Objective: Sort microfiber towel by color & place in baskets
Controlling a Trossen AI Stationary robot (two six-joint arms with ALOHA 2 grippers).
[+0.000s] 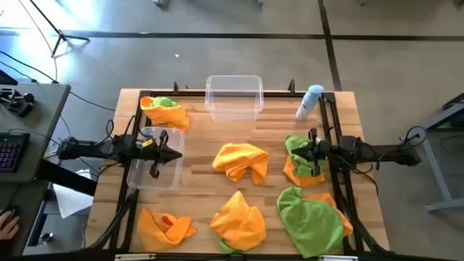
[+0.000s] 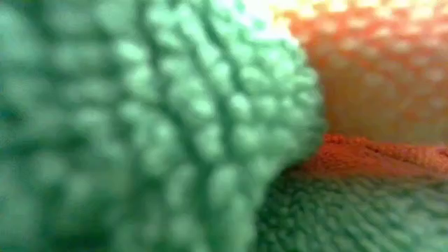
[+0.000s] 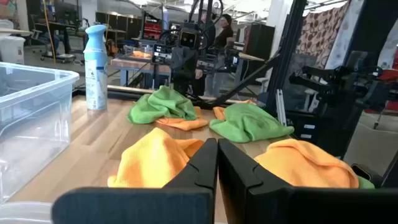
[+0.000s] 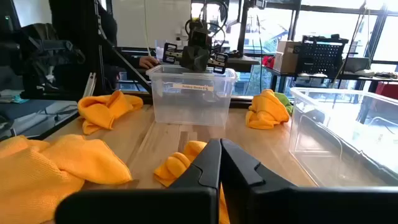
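High view: orange and green microfiber towels (image 1: 241, 161) lie crumpled across the tabletop (image 1: 203, 145) — soft, light, floppy, best pinched at a raised fold. Both baskets (image 1: 234, 96) sit empty; left hand (image 1: 154, 150) and right hand (image 1: 313, 153) hover far apart, holding nothing.

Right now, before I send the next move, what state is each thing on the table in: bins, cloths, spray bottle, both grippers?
Clear plastic bin at the far edge: upright, empty.
Clear plastic bin under the left arm: upright, no cloth in it.
Orange-yellow and lime green microfiber cloths: crumpled on the wood, none binned.
Pale blue-capped spray bottle: capped; upright in the left wrist view.
Left gripper: shut, empty.
Right gripper: shut, empty.
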